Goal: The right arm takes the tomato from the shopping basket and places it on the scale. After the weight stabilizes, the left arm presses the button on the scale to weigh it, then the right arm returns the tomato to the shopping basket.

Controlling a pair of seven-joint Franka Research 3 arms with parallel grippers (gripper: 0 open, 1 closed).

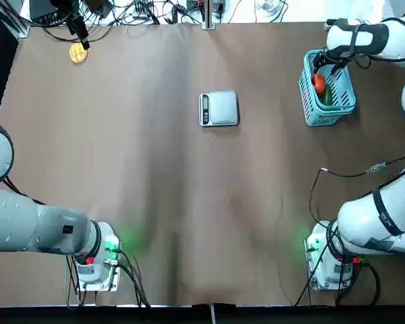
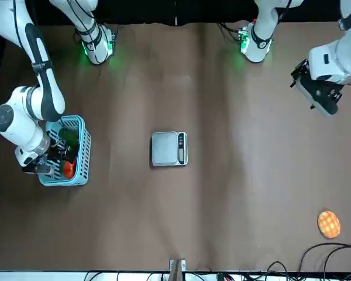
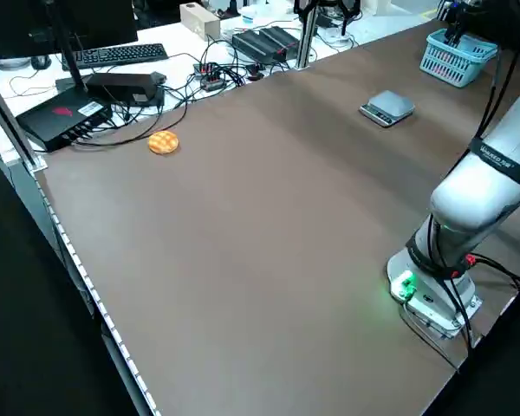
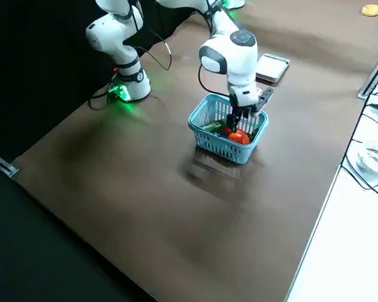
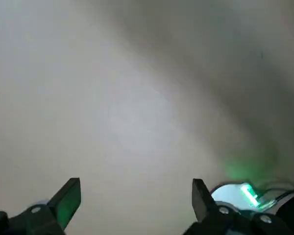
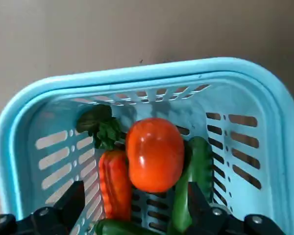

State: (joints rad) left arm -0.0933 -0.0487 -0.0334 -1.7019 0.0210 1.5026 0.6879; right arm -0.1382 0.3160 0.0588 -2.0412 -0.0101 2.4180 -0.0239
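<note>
Tomato (image 1: pixel 318 83) lies in the shopping basket (image 1: pixel 343 108) at the bench's far right from overhead, scale (image 1: pixel 219 109) mid-bench. In the right wrist view, the right gripper (image 6: pixel 132 208) jaws gape, straddling it ungripped. In the left wrist view, the left gripper (image 5: pixel 136 198) jaws stand wide, empty.

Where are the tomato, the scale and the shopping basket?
tomato (image 6: pixel 154 154), right wrist view, middle of its skin.
scale (image 1: pixel 222 106), top view, centre of the silver plate.
shopping basket (image 1: pixel 312 111), top view, its side wall.

Robotics lab: 2 bench-mounted arms (image 1: pixel 34 226), cables (image 3: pixel 212 74), keyboard (image 3: pixel 121 55).
</note>
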